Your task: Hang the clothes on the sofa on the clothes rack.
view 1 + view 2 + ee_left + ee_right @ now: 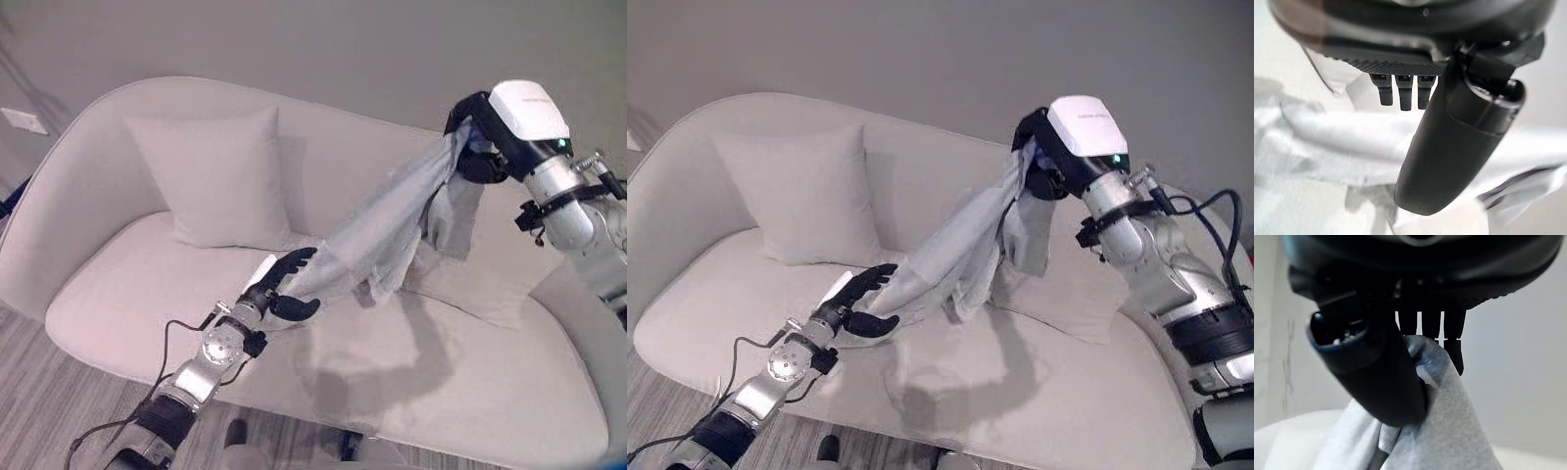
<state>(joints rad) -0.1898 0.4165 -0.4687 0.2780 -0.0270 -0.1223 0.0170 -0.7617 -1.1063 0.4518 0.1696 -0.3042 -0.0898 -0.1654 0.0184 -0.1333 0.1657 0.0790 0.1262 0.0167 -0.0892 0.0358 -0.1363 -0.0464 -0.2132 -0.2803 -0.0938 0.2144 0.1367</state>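
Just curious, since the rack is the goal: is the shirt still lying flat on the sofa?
No, the right hand holds the shirt up above the sofa.

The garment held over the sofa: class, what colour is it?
Light grey garment, plain; left eye view.

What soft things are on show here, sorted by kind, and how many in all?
Cream upholstered sofa: 1
Cream square cushions: 2
Pale grey-blue cloth garment, held up by the right hand: 1
Total: 4
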